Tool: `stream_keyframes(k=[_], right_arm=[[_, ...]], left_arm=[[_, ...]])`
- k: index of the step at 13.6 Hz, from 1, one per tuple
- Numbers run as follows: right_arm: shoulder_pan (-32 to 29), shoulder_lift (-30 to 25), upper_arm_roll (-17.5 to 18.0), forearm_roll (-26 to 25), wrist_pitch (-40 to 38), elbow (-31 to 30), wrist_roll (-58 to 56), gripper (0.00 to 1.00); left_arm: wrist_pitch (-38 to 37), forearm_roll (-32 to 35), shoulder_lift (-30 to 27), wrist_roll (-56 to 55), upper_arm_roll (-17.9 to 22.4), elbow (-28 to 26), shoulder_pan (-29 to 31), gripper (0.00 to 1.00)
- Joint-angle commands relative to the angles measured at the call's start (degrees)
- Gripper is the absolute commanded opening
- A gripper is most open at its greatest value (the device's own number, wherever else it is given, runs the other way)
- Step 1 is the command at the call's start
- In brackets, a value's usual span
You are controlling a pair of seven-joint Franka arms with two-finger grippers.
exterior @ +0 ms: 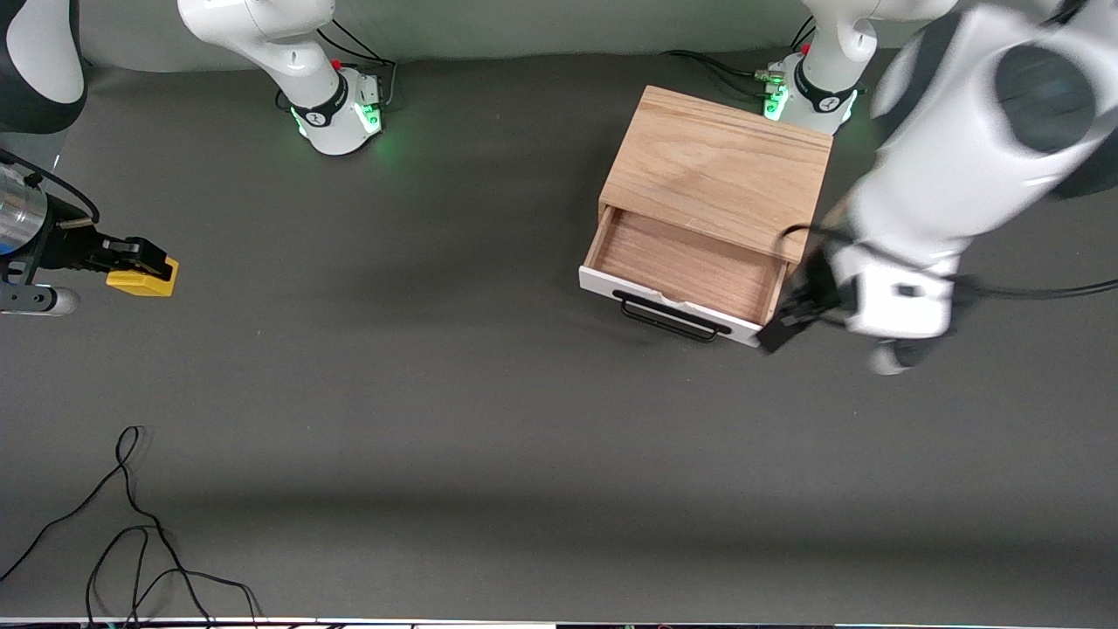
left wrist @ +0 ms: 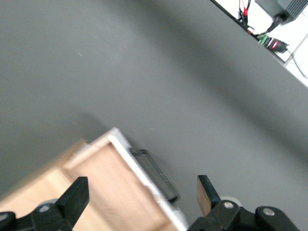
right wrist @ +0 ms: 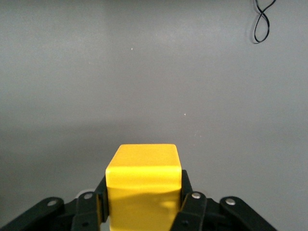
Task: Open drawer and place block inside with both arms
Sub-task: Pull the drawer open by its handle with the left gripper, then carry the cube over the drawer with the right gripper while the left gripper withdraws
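Observation:
The drawer [exterior: 690, 262] stands pulled open from the light oak box [exterior: 721, 162], showing a bare wood floor, a white front and a black bar handle [exterior: 668, 318]. My left gripper [exterior: 789, 321] is open and empty, over the drawer's front corner toward the left arm's end. In the left wrist view its gripper [left wrist: 139, 195] spans the white front [left wrist: 144, 180] and the handle [left wrist: 156, 174]. My right gripper [exterior: 131, 258] is shut on the yellow block [exterior: 145, 279] over the table at the right arm's end. In the right wrist view the block [right wrist: 143, 185] sits between the fingers [right wrist: 185, 195].
A loose black cable [exterior: 131, 524] lies on the grey mat near the front camera at the right arm's end, and also shows in the right wrist view [right wrist: 262, 21]. The arms' green-lit bases [exterior: 345, 114] stand along the far edge. Electronics [left wrist: 272, 41] sit off the mat's edge.

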Motion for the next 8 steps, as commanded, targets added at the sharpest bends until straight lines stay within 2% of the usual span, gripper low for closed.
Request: stream_keyframes(k=[1, 8], right_arm=[[3.48, -1.08, -0.03, -0.52, -0.32, -0.41, 2.36, 0.29], [18.59, 0.06, 0.05, 2.47, 1.43, 1.25, 22.02, 0.29]], left_arm=[[-8.72, 0.18, 1.88, 13.98, -0.81, 7.89, 5.29, 1.00], [-13.05, 1.50, -1.19, 43.95, -0.37, 7.12, 14.52, 1.00]])
